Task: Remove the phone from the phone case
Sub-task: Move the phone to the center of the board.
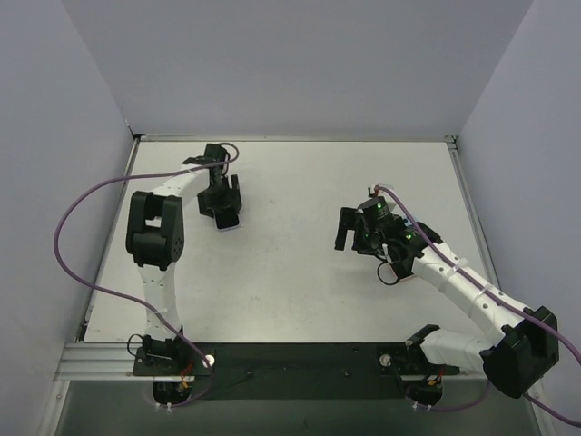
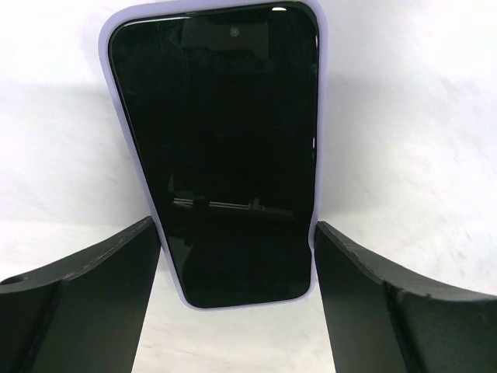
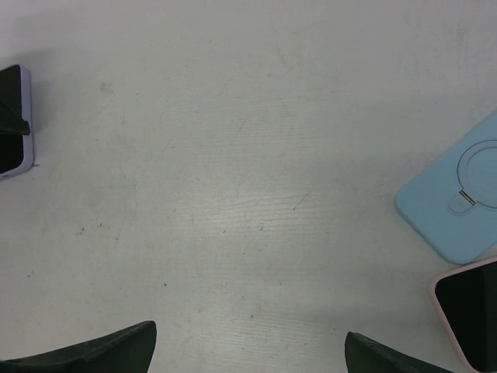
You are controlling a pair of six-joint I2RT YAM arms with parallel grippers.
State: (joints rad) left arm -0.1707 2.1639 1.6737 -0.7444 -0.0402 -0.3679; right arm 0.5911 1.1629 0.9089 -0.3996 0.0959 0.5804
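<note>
Left end effector (image 2: pixel 234 228) grips the black-screened phone (image 2: pixel 225 155) (lilac case (image 2: pixel 106 35), face up).

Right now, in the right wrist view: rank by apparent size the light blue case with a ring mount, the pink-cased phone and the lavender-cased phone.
1. light blue case with a ring mount: largest.
2. pink-cased phone: cropped by the frame edge.
3. lavender-cased phone: smallest, also cropped by the frame edge.

No lettering, brand, number or sign can be read in any view. The phone (image 2: pixel 225 155) at the far left shows a dark, blank screen. The blue case (image 3: pixel 449 203) on the right carries only an embossed ring with a short bar under it, without words.
</note>
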